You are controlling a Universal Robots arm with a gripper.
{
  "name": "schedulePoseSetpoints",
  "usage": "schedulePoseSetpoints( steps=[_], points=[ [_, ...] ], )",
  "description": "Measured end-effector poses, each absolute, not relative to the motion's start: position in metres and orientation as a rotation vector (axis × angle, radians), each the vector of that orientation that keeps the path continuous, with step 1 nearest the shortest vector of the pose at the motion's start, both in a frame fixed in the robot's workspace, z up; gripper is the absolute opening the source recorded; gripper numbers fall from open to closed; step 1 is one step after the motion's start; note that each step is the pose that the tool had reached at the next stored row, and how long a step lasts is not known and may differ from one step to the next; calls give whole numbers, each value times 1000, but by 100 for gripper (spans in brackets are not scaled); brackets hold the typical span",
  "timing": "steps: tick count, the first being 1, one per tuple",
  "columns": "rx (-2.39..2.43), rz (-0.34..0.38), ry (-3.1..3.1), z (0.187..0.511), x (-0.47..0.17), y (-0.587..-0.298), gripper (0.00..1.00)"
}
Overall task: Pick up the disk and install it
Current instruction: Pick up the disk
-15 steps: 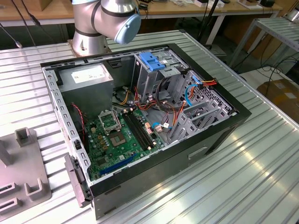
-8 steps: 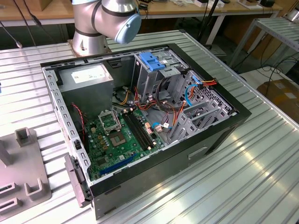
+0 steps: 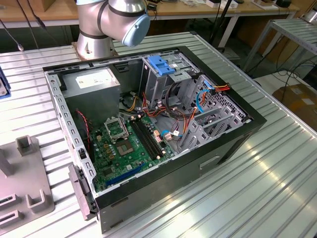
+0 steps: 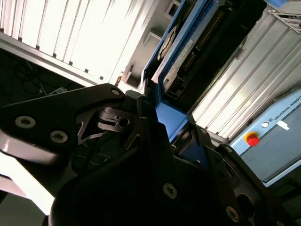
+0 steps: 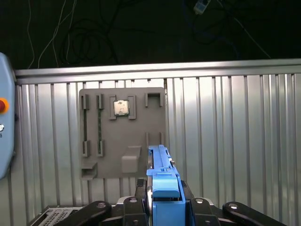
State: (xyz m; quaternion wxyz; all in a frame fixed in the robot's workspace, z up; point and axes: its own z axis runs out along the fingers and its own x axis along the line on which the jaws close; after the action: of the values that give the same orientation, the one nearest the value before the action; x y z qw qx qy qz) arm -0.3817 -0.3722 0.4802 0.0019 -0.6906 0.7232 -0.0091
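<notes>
A robotics lab or workshop — a robot arm (image 3: pixel 116 17) stands on a ribbed metal table (image 3: pixel 257 183) beside an opened computer case (image 3: pixel 223 148), with wooden workbenches (image 3: pixel 247 9) behind, loose cables (image 5: pixel 94 37) on the dark floor, and a control box with a red stop button (image 4: pixel 252 139).

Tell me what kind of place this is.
Probably a robotics lab or test workshop: an opened desktop computer case sits on a ribbed metal table, a grey fixture plate lies beside it, and wooden workbenches stand behind. The tool grips the disk.
</notes>
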Motion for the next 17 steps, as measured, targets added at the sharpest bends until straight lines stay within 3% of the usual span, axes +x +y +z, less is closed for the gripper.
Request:
schedulePoseSetpoints(
  steps=[17],
  points=[
    [-2168, -23, 2270, 494, -376, -372, 37]
  ],
)
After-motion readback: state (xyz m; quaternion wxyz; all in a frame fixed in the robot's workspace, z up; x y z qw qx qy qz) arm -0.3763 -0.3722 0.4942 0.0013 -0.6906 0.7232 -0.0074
